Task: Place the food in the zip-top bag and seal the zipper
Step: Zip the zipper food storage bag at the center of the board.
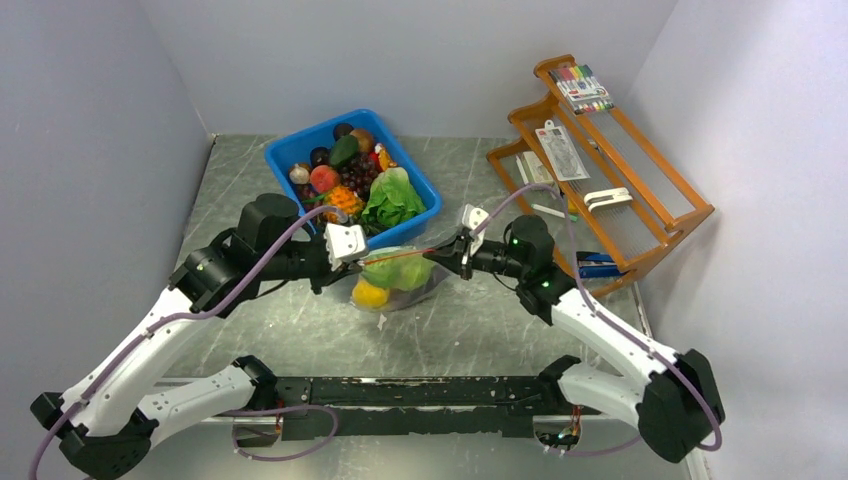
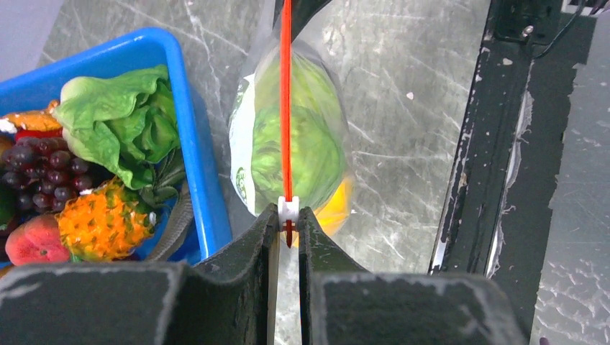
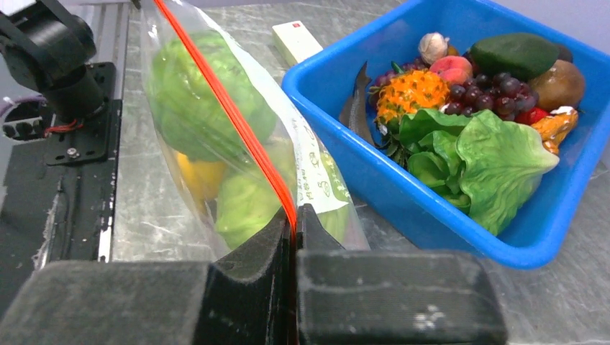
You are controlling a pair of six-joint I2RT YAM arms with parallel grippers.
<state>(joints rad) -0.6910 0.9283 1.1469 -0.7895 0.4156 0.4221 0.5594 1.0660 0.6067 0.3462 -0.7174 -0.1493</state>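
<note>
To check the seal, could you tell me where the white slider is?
In the left wrist view, the white slider sits on the zipper at the left tool's tips, right of the blue bin.

Bright, even overhead light, soft shadows, slight glare on the zip-top bag (image 2: 316, 144), wrist-view foregrounds blurred.

The zip-top bag (image 3: 316, 169) is thin, clear, glossy plastic, and its zipper (image 2: 285, 108) is a smooth red strip. The blue bin (image 3: 374, 180) is shiny plastic. The table (image 1: 480, 320) is marbled grey with a slight sheen, and the far-right rack (image 1: 668, 242) is varnished wood.
</note>
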